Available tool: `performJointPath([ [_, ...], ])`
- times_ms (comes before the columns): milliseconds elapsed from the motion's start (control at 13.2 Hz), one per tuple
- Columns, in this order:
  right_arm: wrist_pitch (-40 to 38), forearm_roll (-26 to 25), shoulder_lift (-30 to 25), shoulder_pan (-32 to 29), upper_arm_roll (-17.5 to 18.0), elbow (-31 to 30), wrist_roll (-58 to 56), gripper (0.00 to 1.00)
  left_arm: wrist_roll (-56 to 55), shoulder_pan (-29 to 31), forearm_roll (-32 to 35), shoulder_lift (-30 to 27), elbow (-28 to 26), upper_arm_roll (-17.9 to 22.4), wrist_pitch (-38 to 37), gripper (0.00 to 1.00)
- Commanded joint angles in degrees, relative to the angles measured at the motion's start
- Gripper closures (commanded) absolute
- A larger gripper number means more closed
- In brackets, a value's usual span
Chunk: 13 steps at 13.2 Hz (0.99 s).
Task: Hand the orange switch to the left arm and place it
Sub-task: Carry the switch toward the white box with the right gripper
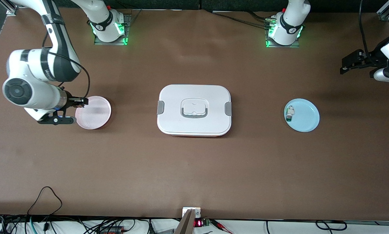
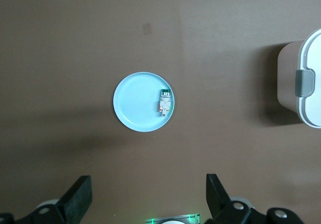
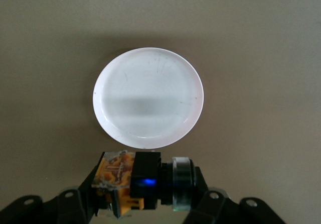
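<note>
The orange switch (image 3: 140, 181), a black body with an orange block and a clear ring, is held crosswise in my right gripper (image 3: 145, 185), which is shut on it. In the front view that gripper (image 1: 78, 101) hangs over the rim of a pink plate (image 1: 95, 113) at the right arm's end of the table. The plate (image 3: 148, 98) has nothing on it. The white lidded box (image 1: 175, 97) with grey clips sits mid-table. My left gripper (image 1: 345, 65) is open and holds nothing, up in the air at the left arm's end, with its fingers (image 2: 80, 196) wide apart.
A light blue plate (image 1: 306, 118) lies between the box and the left arm's end, carrying a small white-and-green component (image 1: 290, 113). The left wrist view shows this plate (image 2: 135, 108), the component (image 2: 165, 103) and one end of the box (image 2: 306, 83). Cables run along the table's front edge.
</note>
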Motion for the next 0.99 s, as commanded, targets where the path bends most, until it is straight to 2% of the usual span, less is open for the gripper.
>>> performJointPath([
  [0, -2.14, 1.10, 0.87, -0.38, -0.21, 2.56, -1.67, 0.54, 0.38, 0.01, 1.12, 0.18, 1.31, -0.10, -1.25, 0.00],
  [304, -6.62, 1.36, 0.87, -0.47, -0.21, 7.39, -1.67, 0.54, 0.38, 0.01, 1.12, 0.18, 1.31, -0.10, -1.25, 0.00],
  [531, -7.51, 2.41, 0.78, -0.21, -0.30, 8.80, -1.85, 0.54, 0.38, 0.01, 1.12, 0.18, 1.31, -0.10, -1.25, 0.00],
  [911, -11.01, 2.85, -3.08, -0.12, -0.03, 10.55, -2.64, 0.54, 0.38, 0.01, 1.12, 0.18, 1.31, -0.10, -1.25, 0.00],
])
